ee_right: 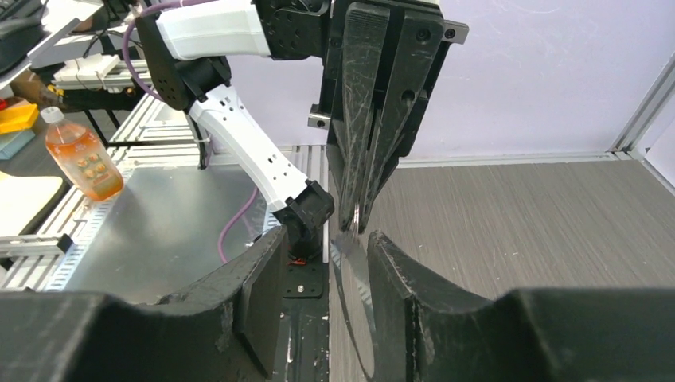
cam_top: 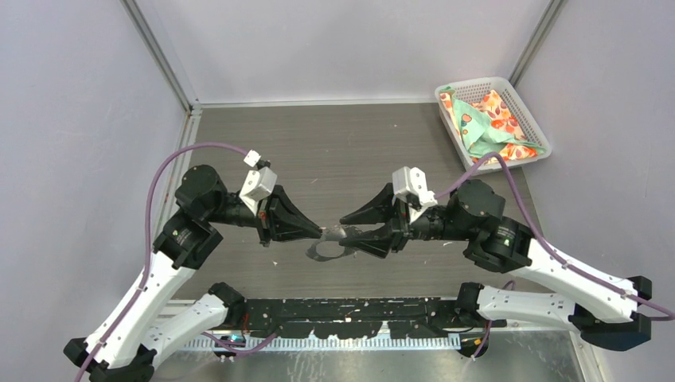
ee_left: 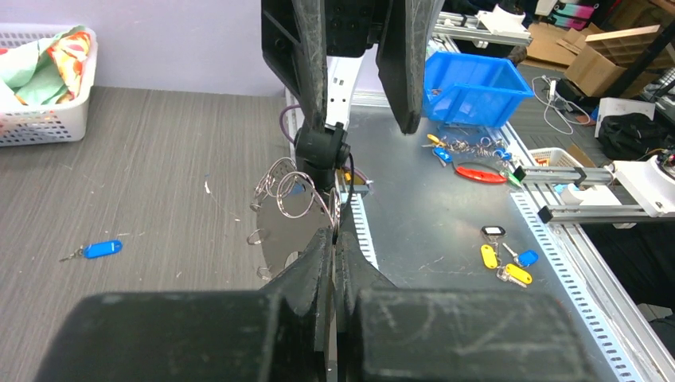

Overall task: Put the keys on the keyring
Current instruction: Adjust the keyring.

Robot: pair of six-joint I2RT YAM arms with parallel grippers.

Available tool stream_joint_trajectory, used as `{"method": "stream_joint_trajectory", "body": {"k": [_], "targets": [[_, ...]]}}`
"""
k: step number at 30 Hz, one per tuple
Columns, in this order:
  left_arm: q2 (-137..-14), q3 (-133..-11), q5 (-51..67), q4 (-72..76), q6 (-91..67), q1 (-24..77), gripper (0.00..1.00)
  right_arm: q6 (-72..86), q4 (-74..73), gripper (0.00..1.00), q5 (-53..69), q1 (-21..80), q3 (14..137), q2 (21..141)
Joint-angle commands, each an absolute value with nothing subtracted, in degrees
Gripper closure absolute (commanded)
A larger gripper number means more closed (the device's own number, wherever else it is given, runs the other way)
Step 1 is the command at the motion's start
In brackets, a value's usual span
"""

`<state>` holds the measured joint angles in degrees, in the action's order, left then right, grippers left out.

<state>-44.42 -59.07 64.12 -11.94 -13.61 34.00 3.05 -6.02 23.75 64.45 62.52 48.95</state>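
Keyring (ee_left: 278, 235) half hidden, left pincer (ee_left: 334, 240) clamping

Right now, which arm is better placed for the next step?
Right, likely. The left claw is shut, pinching the keyring; the right claw stands open around it, gripping nothing, free to move.

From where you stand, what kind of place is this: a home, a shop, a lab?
Most likely a robotics lab bench. A left arm and right arm are bolted to a table walled by plain panels. A blue parts bin, cardboard boxes and aluminium rails lie beyond.
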Motion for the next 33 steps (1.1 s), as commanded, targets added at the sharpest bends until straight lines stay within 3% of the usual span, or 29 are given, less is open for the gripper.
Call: {"method": "stream_joint_trajectory", "body": {"k": [1,13,17,21,24,26,29,33], "targets": [[-44.38,-60.45,64.78,-7.81,-14.74,33.82,1.0,0.39,-4.84,0.55,24.88,64.63,66.44,52.93],[-44.11,-60.84,63.85,-8.62,-14.24,33.84,1.0,-2.1,-7.52,0.71,24.43,64.64,68.55,56.19],[-44.04,-60.81,63.72,-9.1,-13.97,33.76,1.0,-2.12,-7.54,0.96,24.49,64.69,68.6,56.63],[-44.02,-60.73,63.8,-12.84,-9.91,33.76,1.0,-2.02,-8.66,0.99,23.75,64.64,69.01,57.11],[-44.51,-63.2,63.22,-26.08,2.31,33.83,0.65,-1.94,-13.77,0.99,23.47,64.67,71.05,57.85],[-45.27,-65.58,61.95,-35.16,12.99,33.83,0.53,-1.85,-17.24,0.99,23.75,64.68,72.31,58.45],[-46.84,-69.15,60.18,-44.51,24.26,33.84,0.48,-1.96,-22.0,0.99,24.3,64.69,74.22,59.53],[-48.43,-70.86,59.91,-45.33,25.29,33.84,0.53,-2.71,-25.51,0.99,25.54,64.62,76.3,61.53]]}}
